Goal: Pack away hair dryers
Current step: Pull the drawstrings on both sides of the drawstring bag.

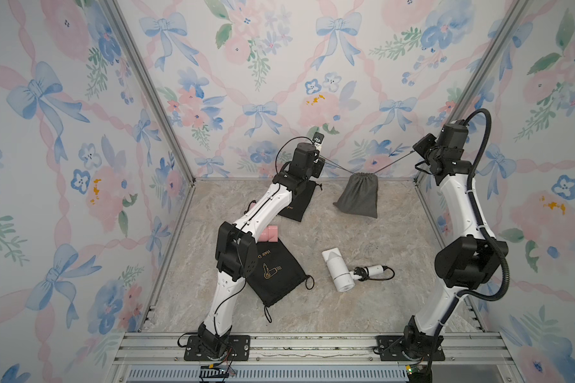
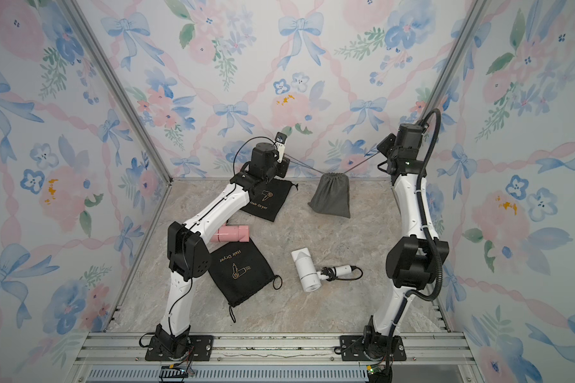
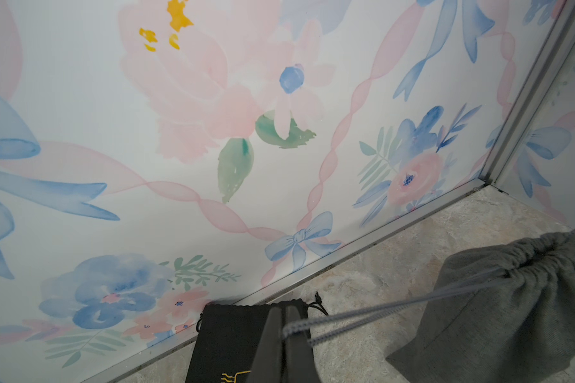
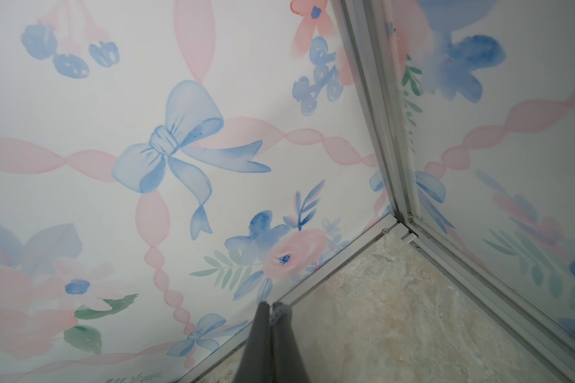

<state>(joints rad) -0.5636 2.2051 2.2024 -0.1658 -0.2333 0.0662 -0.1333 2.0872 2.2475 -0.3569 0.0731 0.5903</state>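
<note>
**Robot arms cinch a pouch as two dryers wait.** At the far end of the table (image 1: 395,308), the left gripper (image 3: 283,316) is clenched on a doubled drawstring (image 3: 296,325) of the grey pouch (image 1: 359,195). The right gripper (image 4: 272,307) is clamped on the opposite cord (image 1: 394,162), though its wrist view shows only a pale tuft between the jaws. Both cords run taut down to the gathered neck, so the pouch sits between and below the two grippers, close to the back wall (image 1: 279,83). Its bulge suggests a dryer inside, but none is visible.

The white hair dryer (image 1: 337,270) lies bare in mid-table. Its barrel runs far to near, and its handle and bundled cord point toward the right arm, the nearer of the two.

The pink hair dryer (image 2: 231,233) lies crosswise toward the left side, partly under the left forearm. It is just beside the near black pouch (image 2: 241,275), with the far black pouch (image 2: 263,199) beyond it.

Open table surrounds the white dryer, while the pink one is hemmed in by arm and pouches. Room for further outward pull looks short on the right, near the corner frame.
</note>
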